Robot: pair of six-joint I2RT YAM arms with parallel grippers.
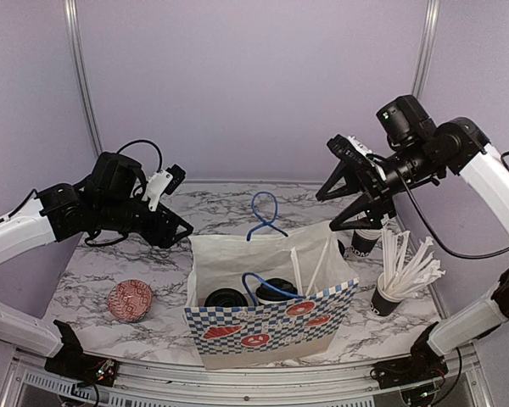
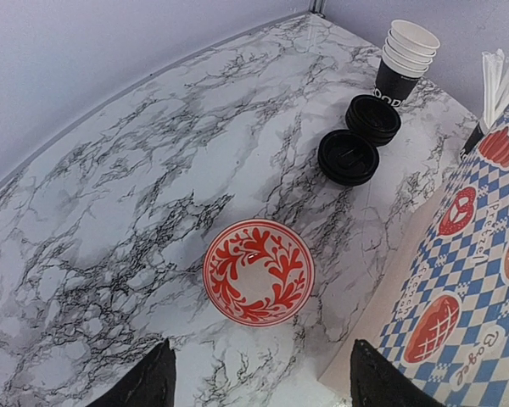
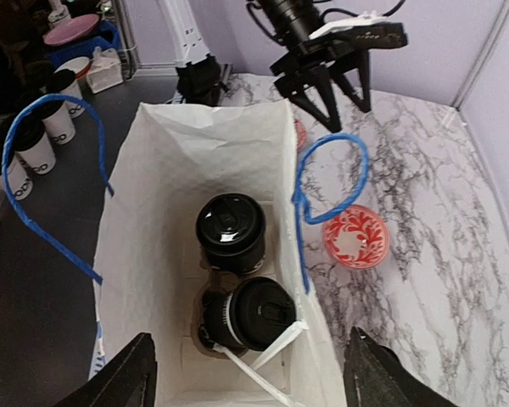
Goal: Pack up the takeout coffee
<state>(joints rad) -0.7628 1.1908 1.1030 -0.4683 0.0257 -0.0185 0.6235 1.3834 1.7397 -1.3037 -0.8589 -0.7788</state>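
Paper bag (image 1: 271, 326), blue-checked front and white inside, stood open at the near table edge, with blue cord handles (image 3: 300, 229) arching over its mouth.

- Left gripper (image 2: 259, 386): jaws spread, empty, hovering above the red patterned bowl (image 2: 259, 271), left of the bag.
- Takeout coffee: two lidded black cups inside the bag. One cup (image 3: 230, 227) stood upright. The second cup (image 3: 253, 312) seemed to lean, with white straws (image 3: 263, 360) beside it.
- Right gripper (image 3: 250, 373): jaws wide, holding nothing, poised over the bag mouth.
- Straw-filled cup (image 1: 388, 298) and unlidded cup stack (image 2: 405, 64): both stood right of the bag.
- Handling note: any move out of the bag looked best made straight up, between the handles and clear of the straws, so that neither cup tipped.
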